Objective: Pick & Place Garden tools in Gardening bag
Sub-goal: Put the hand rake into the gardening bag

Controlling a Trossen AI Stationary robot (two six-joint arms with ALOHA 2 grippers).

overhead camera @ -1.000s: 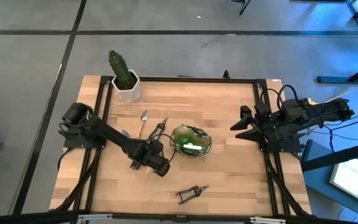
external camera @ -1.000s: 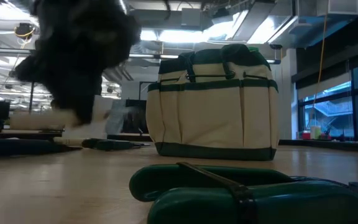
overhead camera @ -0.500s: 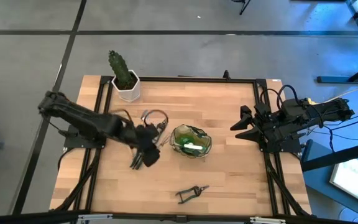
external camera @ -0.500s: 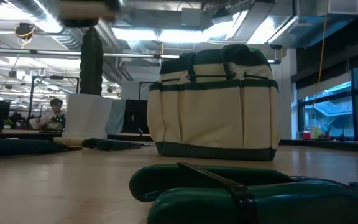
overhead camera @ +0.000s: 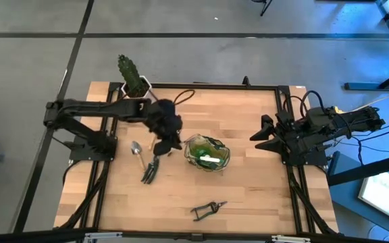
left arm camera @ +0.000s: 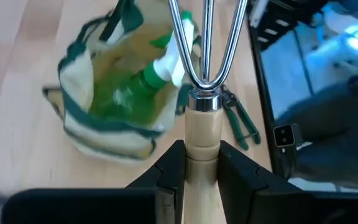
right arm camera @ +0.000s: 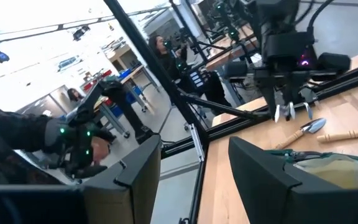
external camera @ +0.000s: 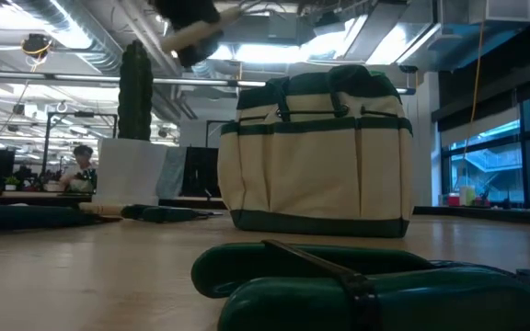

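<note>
Altogether, five garden tools show. One is a wooden-handled fork, clamped by its handle between the fingers of the left pincer. Beyond the fork's silver tines, just ahead of that pincer, sits the single gardening bag, mouth open, with one green spray bottle inside. Close below the left pincer on the surface lie two trowels and one pair of green-handled pruning shears, side by side. Another pair of pruning shears lies well apart, past the bag toward the surface's front edge.

The left arm reaches level from its base across the surface, its wrist bent down over the bag's near side, raised clear of the wood. The right pincer rests at the surface's far side from it, fingers part open, holding nothing.
</note>
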